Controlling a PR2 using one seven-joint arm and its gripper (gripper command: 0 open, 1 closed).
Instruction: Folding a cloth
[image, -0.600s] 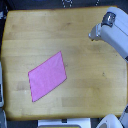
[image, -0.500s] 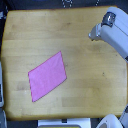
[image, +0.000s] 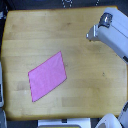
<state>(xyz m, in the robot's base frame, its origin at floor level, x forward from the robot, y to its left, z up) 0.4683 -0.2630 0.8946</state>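
I find the flat pink-magenta fabric cloth lying unfolded, lower left of centre on the wooden tabletop, exactly as it lay half a second ago. At upper right, the grey arm has moved slightly left; I cannot tell its gripper's state. Folding has not begun.

Even, diffuse light fills the scene, moderately bright, with no single source evident. The pale wooden tabletop shows warm, uniform tone without glare spots. The flat pink-magenta cloth casts almost no shadow. The white-grey robot arm leaves only a faint dark edge beneath it. The whole frame is soft and low in resolution; edges look smeared. The tabletop's borders bow outward, suggesting lens distortion. Corners fall darker.
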